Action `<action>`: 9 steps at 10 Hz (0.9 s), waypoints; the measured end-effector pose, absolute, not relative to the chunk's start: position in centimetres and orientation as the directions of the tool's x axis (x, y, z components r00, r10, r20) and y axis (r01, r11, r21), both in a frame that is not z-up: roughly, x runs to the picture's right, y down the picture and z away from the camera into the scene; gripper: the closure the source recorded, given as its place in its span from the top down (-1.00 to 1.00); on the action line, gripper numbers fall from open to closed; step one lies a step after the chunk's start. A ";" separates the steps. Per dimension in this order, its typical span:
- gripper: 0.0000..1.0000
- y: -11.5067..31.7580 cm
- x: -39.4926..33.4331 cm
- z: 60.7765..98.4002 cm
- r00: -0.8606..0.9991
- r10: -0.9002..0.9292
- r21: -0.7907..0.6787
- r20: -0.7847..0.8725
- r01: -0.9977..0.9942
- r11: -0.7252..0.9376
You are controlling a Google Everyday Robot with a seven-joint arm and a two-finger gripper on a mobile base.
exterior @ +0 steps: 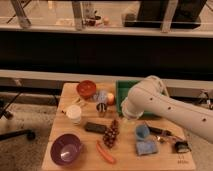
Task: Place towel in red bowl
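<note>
Gripper (128, 116) spread near the middle of the table (59, 131); towel (100, 95) not yet in the red bowl (86, 88).

I see the gripper at the tip of the white arm (165, 107), centre of the frame, just in front of the green tray (122, 87), holding nothing that I can make out. The towel lies up and left of it, just right of the red bowl and outside it, with a small metal cup (101, 108) right below. The purple bowl (66, 149) sits lower left; the blue cup (142, 131) and blue pad (146, 147) sit lower right.
</note>
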State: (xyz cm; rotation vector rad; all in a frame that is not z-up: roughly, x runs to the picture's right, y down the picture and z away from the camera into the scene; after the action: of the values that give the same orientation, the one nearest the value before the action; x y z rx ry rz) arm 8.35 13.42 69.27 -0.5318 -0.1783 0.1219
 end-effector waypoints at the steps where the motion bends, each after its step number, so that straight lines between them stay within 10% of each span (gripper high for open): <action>1: 0.60 13.3 7.4 69.5 0.977 0.164 -0.510 0.138 -0.071 0.857; 9: 0.60 11.8 0.8 70.7 0.970 0.191 -0.504 0.147 -0.093 0.859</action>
State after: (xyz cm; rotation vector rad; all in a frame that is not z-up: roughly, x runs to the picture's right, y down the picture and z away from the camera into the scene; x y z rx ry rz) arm 0.80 11.77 70.72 -0.5177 -0.1956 0.1503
